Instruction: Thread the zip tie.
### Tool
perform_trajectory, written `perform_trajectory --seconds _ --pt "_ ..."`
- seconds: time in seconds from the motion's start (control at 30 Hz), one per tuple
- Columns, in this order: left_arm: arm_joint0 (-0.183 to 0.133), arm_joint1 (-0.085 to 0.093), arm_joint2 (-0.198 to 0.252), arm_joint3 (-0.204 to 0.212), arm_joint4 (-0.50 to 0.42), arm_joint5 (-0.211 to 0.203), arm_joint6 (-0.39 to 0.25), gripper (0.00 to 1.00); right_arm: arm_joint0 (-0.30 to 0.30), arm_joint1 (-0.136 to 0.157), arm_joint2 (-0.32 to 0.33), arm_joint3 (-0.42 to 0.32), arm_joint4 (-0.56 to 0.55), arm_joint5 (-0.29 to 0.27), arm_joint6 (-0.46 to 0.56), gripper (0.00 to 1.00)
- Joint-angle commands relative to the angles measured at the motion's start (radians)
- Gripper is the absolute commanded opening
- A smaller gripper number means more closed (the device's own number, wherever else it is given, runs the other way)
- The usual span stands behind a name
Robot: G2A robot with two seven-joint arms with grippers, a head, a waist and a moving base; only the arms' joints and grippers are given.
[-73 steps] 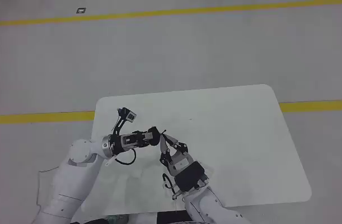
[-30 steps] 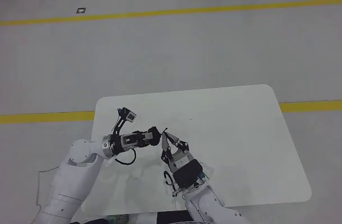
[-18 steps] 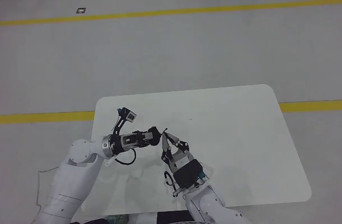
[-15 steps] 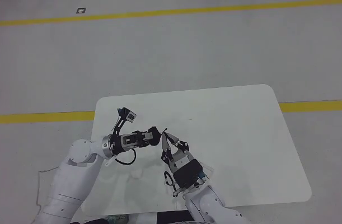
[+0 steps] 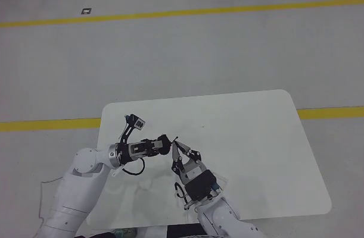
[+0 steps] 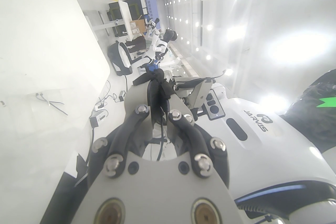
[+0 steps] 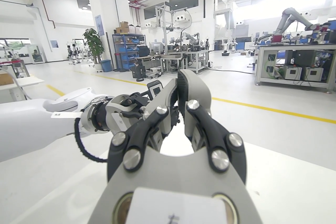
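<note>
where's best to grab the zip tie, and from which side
Likely the stretch of zip tie showing between left pincer and right pincer, both shut. It's a thin strip held above the table, so close across its width from the side.

White table (image 5: 259, 131) sits on a pale grey floor (image 5: 170, 59) crossed by yellow lines (image 5: 44, 125), blue shelving (image 7: 128, 51) and a potted plant (image 7: 92, 42) beyond.
</note>
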Motion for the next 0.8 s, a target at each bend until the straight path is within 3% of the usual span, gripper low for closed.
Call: perform_trajectory --seconds 0.0,0.77 --pt "0.000 0.000 0.000 0.000 0.000 0.000 0.000 0.00 0.001 0.000 -0.001 0.001 0.000 0.001 0.001 0.00" --pt "0.000 0.000 0.000 0.000 0.000 0.000 0.000 0.00 0.009 0.002 -0.013 0.011 0.000 0.029 0.007 0.00"
